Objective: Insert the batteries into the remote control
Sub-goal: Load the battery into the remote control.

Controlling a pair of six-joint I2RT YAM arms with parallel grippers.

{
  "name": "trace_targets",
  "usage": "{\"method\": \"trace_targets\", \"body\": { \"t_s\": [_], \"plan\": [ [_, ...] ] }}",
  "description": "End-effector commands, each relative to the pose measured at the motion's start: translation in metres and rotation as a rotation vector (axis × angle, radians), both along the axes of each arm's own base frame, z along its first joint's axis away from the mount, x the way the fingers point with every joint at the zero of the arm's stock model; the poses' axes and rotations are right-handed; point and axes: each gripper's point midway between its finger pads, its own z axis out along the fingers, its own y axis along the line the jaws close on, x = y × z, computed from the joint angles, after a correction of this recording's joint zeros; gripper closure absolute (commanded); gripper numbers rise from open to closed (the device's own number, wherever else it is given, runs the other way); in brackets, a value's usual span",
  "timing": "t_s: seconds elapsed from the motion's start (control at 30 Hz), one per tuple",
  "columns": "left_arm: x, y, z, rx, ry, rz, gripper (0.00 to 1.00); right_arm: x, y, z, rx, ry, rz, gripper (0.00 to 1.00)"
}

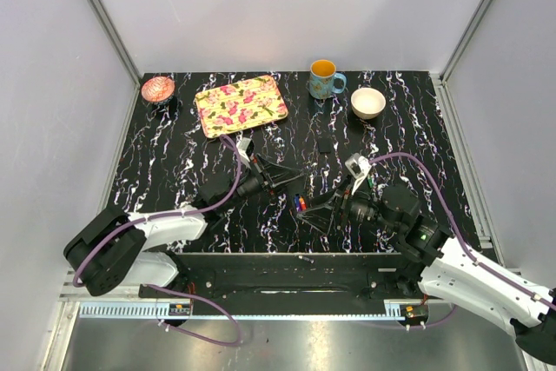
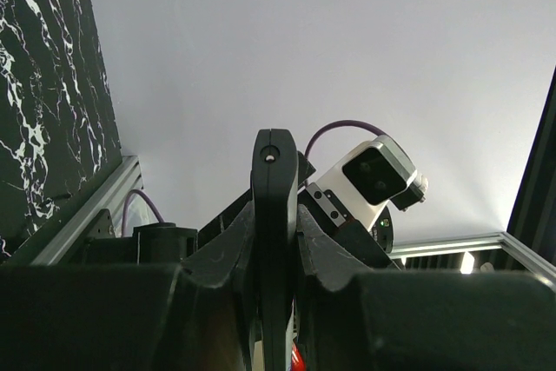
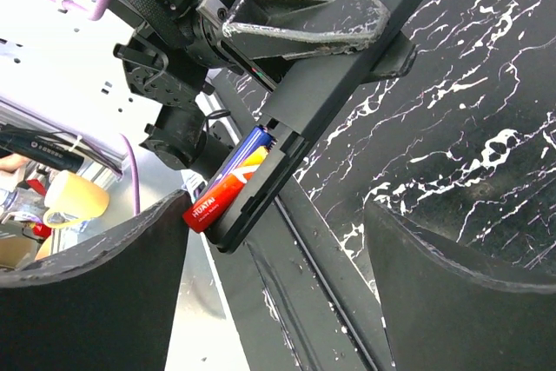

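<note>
My left gripper (image 1: 276, 173) is shut on the black remote control (image 1: 291, 190) and holds it above the table's front middle. In the left wrist view the remote (image 2: 274, 232) stands edge-on between the fingers. In the right wrist view the remote (image 3: 339, 84) shows its open compartment with a red and orange battery and a blue one (image 3: 228, 187) lying in it, the red end sticking out past the remote's end. The batteries show as a red and blue spot in the top view (image 1: 299, 203). My right gripper (image 1: 316, 212) is open and empty, its fingers (image 3: 95, 301) spread either side of the remote's end without touching it.
A floral tray (image 1: 241, 104), a pink bowl (image 1: 157, 89), a blue mug (image 1: 324, 81) and a white bowl (image 1: 367, 102) stand along the back. A small black flat piece (image 1: 324, 144) lies mid-table. Both arms meet near the table's middle.
</note>
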Motion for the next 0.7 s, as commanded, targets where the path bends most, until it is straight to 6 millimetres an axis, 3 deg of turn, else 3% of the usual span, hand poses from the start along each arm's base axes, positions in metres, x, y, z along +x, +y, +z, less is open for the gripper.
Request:
{"method": "trace_targets", "body": {
  "t_s": [0.0, 0.27, 0.67],
  "plan": [
    [-0.005, 0.005, 0.022, -0.060, -0.032, -0.007, 1.00, 0.005, 0.001, 0.019, 0.058, -0.060, -0.018, 0.14],
    [-0.008, 0.007, 0.023, -0.071, -0.045, -0.011, 1.00, 0.008, 0.003, 0.024, 0.071, -0.055, -0.021, 0.14],
    [-0.012, 0.006, 0.035, -0.095, -0.075, -0.025, 1.00, 0.015, 0.005, 0.012, 0.052, -0.005, -0.040, 0.16]
  ]
}}
